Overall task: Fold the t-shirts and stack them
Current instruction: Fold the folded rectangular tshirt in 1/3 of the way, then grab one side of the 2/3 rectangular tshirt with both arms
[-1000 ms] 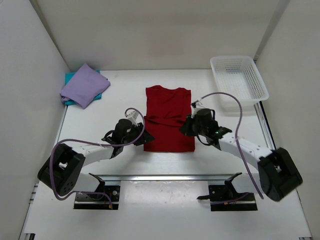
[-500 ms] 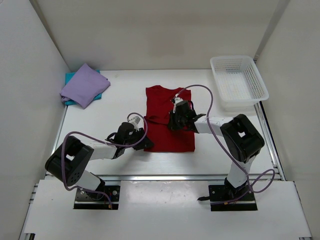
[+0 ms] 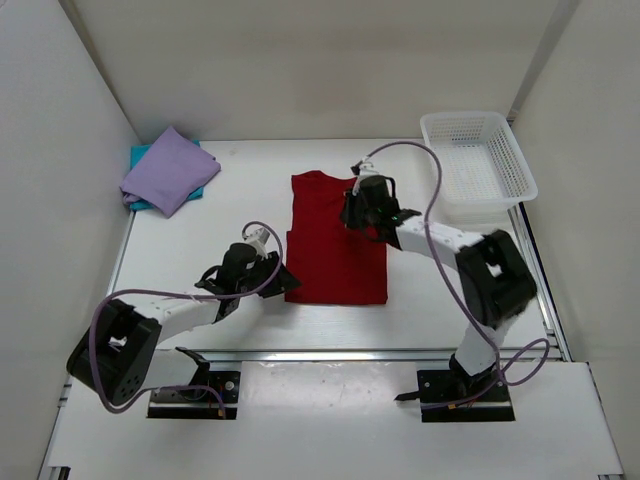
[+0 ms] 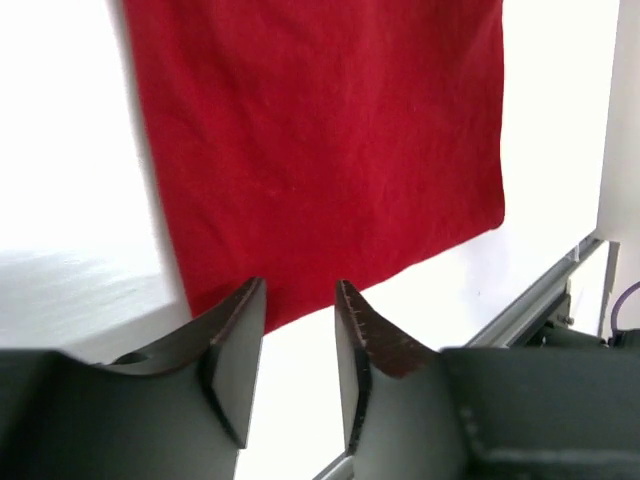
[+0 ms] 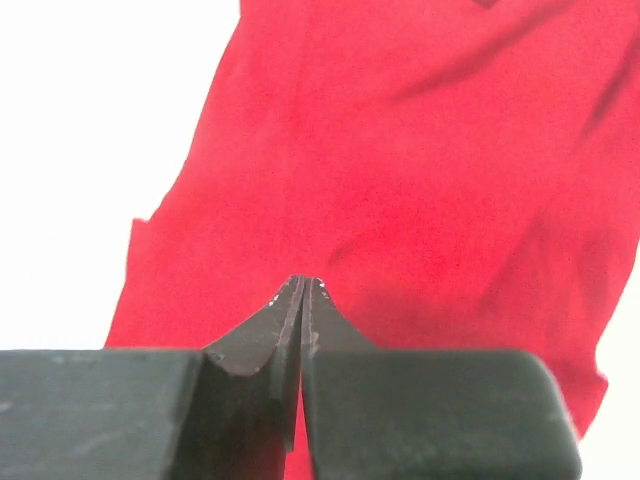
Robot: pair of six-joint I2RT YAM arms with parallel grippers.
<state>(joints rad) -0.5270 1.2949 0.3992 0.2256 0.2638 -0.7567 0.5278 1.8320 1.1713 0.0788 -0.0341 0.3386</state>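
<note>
The white table (image 3: pixel 180 240) carries all three shirts. The dark red cotton t-shirt (image 3: pixel 335 265) lies flat in the middle, collar away from the arms. It looks narrowed to a long rectangle, so its side folds seem made, but it is not yet folded crosswise or stacked. The white plastic mesh basket (image 3: pixel 476 114) stands at the far right corner, with nothing seen inside. At the far left corner the pale lavender t-shirt (image 3: pixel 168 172) sits folded on the folded teal t-shirt (image 3: pixel 140 155) — two of three look finished. The right claw (image 3: pixel 358 210) hangs over the red shirt's upper right part, its jaws pressed together with no cloth seen between them. The left claw (image 3: pixel 285 283) is at the shirt's near left corner, jaws parted and holding nothing.
</note>
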